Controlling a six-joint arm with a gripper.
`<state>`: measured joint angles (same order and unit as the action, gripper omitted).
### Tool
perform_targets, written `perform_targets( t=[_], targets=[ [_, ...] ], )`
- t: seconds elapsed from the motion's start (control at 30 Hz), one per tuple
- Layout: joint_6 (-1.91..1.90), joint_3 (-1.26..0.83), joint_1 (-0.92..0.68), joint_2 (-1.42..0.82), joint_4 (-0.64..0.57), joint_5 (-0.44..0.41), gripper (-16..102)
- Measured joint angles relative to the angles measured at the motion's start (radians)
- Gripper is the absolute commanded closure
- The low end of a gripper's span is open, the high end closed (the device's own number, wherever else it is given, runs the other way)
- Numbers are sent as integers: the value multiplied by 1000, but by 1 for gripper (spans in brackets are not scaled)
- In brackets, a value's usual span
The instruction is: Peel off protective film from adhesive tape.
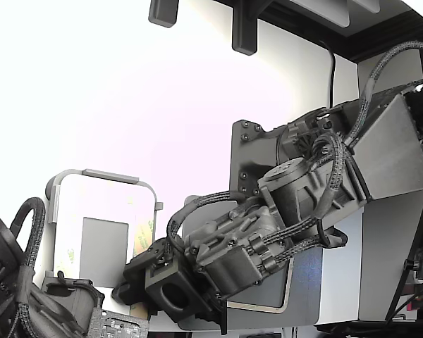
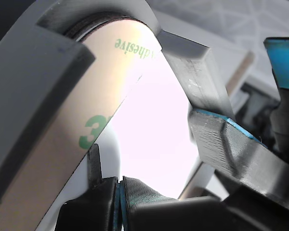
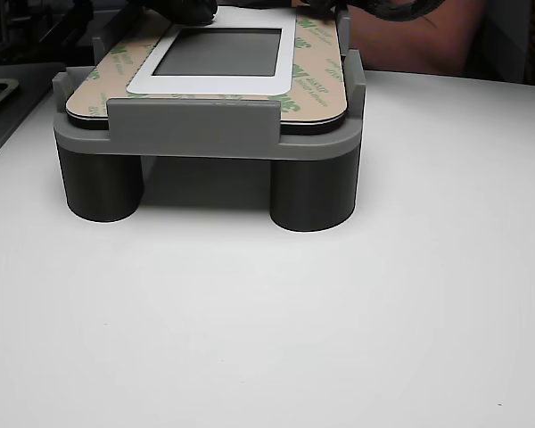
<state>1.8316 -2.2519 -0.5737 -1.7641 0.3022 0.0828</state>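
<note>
The protective film (image 3: pixel 316 76) is a tan ring with green marks. It lies flat on a panel held in a grey fixture (image 3: pixel 192 125), around a white frame and a dark grey rectangle. The adhesive tape under it does not show. In the exterior view the film (image 1: pixel 142 236) shows at the panel's right side, and my gripper (image 1: pixel 137 274) sits low at that corner. In the wrist view the film's curved corner (image 2: pixel 86 120) fills the picture. My gripper (image 2: pixel 119 202) has its fingers pressed together beside the film's edge. I cannot tell whether any film is caught between them.
A dark bar with a blue edge (image 2: pixel 231 149) crosses close to the fingers. The fixture's raised grey tab (image 2: pixel 192 62) stands by the film corner. A second dark arm (image 1: pixel 28 296) sits at the exterior view's lower left. White table (image 3: pixel 267 321) lies in front of the fixture.
</note>
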Motion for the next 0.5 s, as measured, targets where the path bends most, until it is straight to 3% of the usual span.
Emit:
perform_targets(
  t=[0.5],
  targets=[
    [-6, 8, -5, 0, 15, -8, 96]
  ],
)
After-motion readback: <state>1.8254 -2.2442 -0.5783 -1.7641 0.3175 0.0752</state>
